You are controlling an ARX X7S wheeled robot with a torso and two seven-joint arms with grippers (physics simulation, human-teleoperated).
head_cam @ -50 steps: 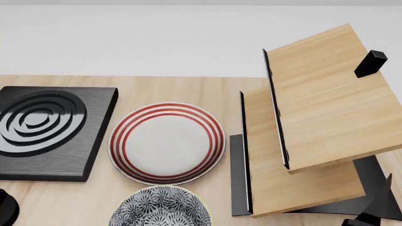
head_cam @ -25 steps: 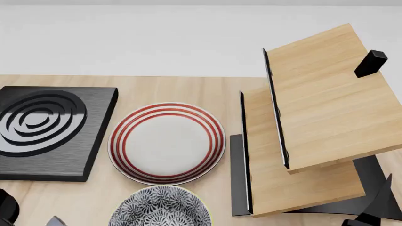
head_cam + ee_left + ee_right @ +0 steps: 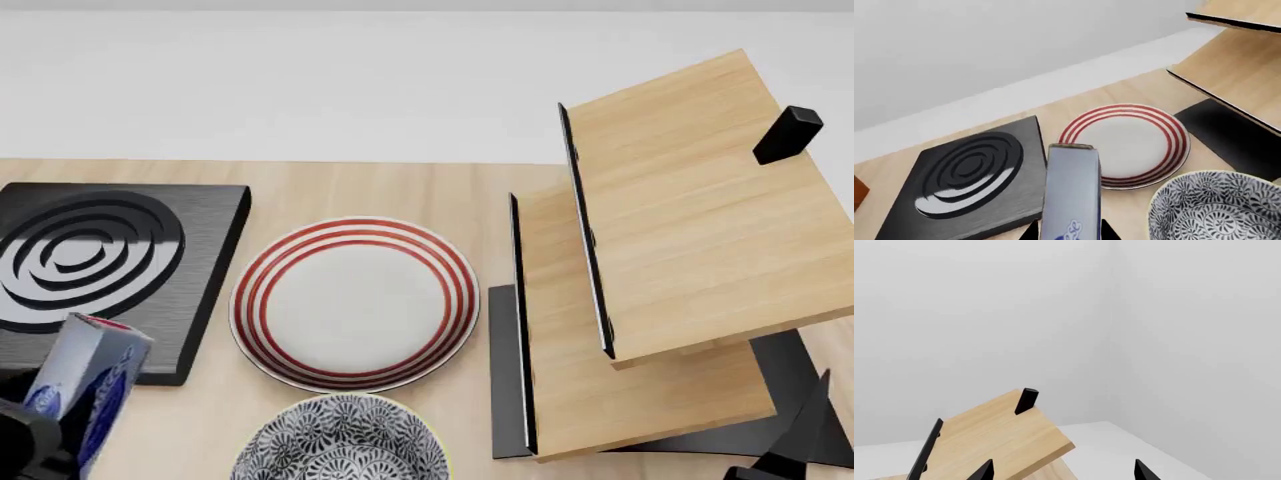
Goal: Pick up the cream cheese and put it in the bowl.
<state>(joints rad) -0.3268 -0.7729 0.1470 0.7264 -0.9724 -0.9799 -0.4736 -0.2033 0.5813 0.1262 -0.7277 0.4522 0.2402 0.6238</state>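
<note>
The cream cheese [image 3: 87, 390], a silver-grey box with a blue label, is held by my left gripper [image 3: 34, 440] at the head view's lower left, above the table in front of the black burner plate. In the left wrist view the box [image 3: 1071, 192] stands between the two black fingertips, with my left gripper [image 3: 1066, 232] shut on it. The blue-and-white patterned bowl [image 3: 340, 440] sits at the bottom centre, right of the box, and also shows in the left wrist view [image 3: 1217, 207]. My right gripper [image 3: 1062, 471] is open and empty, up by the wooden rack.
A white plate with red rings [image 3: 354, 302] lies behind the bowl. A black burner plate [image 3: 107, 275] lies at the left. A two-tier wooden rack [image 3: 667, 250] on a black frame stands at the right. The wooden table [image 3: 400, 185] ends at a white wall.
My left gripper has risen into the head view at the lower left, bringing the cream cheese box up with it. The right arm has not moved.
</note>
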